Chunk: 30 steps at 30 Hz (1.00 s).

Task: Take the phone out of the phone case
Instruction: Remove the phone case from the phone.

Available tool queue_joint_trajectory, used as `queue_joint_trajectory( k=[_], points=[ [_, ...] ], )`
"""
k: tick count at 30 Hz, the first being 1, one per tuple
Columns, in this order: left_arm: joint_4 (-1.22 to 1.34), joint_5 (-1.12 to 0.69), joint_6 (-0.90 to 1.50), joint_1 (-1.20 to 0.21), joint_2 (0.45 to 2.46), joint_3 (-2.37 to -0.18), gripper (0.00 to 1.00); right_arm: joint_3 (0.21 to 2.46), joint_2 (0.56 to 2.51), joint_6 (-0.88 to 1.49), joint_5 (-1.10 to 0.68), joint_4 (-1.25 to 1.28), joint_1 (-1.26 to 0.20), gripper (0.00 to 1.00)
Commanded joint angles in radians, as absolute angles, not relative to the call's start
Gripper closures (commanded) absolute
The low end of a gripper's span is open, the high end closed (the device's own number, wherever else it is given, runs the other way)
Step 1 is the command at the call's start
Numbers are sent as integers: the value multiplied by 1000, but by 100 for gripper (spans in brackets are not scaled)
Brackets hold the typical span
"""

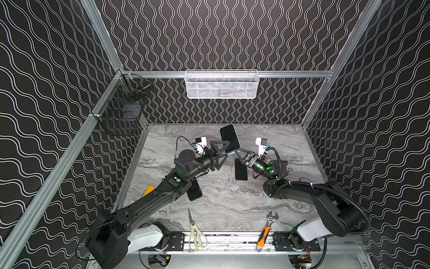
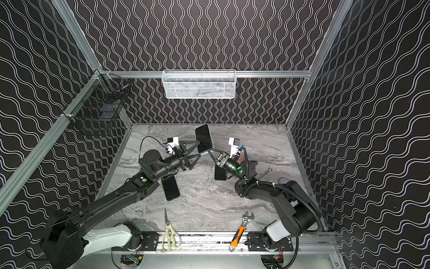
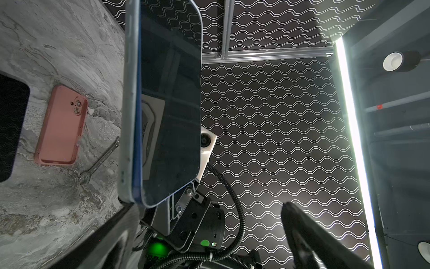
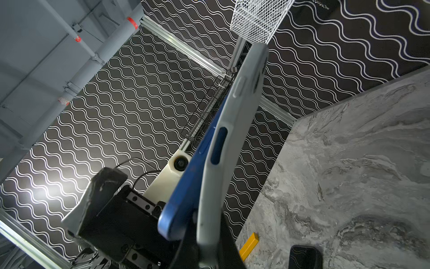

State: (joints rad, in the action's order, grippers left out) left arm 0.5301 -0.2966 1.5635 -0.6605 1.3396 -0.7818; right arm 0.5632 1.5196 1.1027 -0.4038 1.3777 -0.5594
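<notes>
A blue phone (image 1: 229, 137) with a dark screen sits in a pale grey phone case (image 4: 232, 139) and is held up off the table, tilted, in both top views (image 2: 203, 137). My right gripper (image 1: 237, 152) is shut on the case's lower end (image 4: 208, 246). There the phone's blue corner (image 4: 176, 209) stands out of the case, while the upper part stays seated. My left gripper (image 1: 224, 149) is open, its fingers straddling the phone's left edge without touching it (image 2: 199, 149). In the left wrist view the screen (image 3: 169, 104) and the case rim (image 3: 129, 104) fill the middle, with the gripper (image 3: 208, 205) wide apart.
Two black phones lie on the marble table (image 1: 240, 168) (image 1: 194, 191). A pink-cased phone (image 3: 61, 125) and a spanner (image 3: 100, 158) lie under my right arm. Scissors (image 1: 194, 233), an adjustable wrench (image 1: 267, 228) and a yellow block (image 1: 148, 191) lie nearer the front. A white basket (image 1: 222, 85) hangs at the back.
</notes>
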Motion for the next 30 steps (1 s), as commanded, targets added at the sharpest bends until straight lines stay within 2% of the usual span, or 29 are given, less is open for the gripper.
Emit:
queue_joint_trajectory(
  k=[1,30],
  points=[
    [563,-301,1555,-663,1350,-793,1,561,1509,1091,-410,1441,-566,97],
    [584,-286,1562,-663,1359,-796,1,472,1483,988,-376,1447,-604,97]
  ],
)
